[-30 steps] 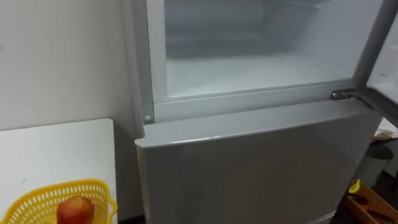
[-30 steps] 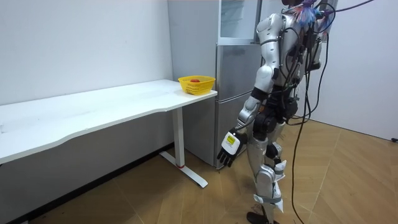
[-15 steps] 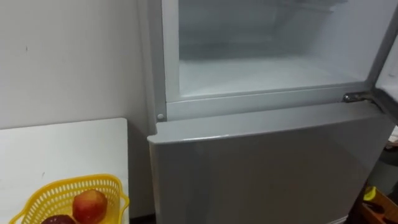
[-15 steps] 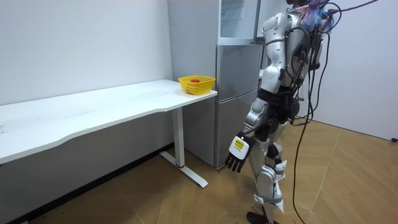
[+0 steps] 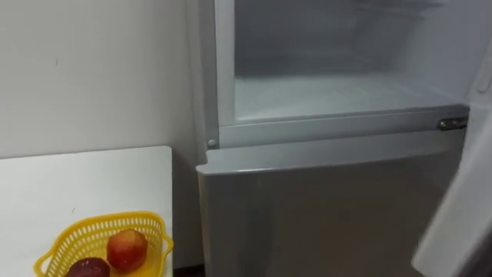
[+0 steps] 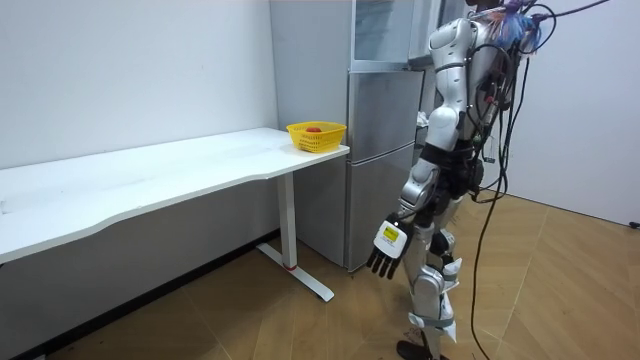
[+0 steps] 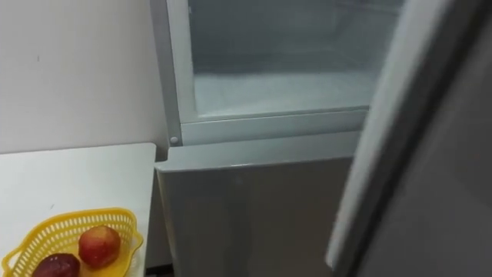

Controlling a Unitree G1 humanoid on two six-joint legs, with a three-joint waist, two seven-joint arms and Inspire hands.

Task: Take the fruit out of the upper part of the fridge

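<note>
Now upper fridge (image 5: 338,92) open, door (image 7: 415,154) blocks right; basket (image 5: 108,221) left; left hand (image 6: 388,250) hangs, fingers relaxed.

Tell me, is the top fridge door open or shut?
Open. The upper compartment shows its white inside, and the upper door stands swung out at the right.
</note>
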